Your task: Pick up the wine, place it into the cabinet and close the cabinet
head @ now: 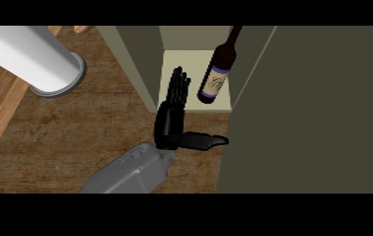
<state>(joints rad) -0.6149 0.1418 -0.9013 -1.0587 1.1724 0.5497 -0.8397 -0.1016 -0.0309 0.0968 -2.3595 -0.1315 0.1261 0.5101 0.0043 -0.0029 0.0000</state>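
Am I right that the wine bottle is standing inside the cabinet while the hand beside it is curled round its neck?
Not quite. In the head view the wine bottle does stand inside the cabinet, but the hand beside it is open, fingers straight, apart from the bottle.

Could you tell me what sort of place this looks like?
Probably a kitchen: a wooden counter, an open cabinet with a wine bottle standing inside, and a white cylinder.

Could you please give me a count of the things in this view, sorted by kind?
Wine bottle: 1
Cabinet: 1
White cylinder: 1
Robot hand: 1
Total: 4
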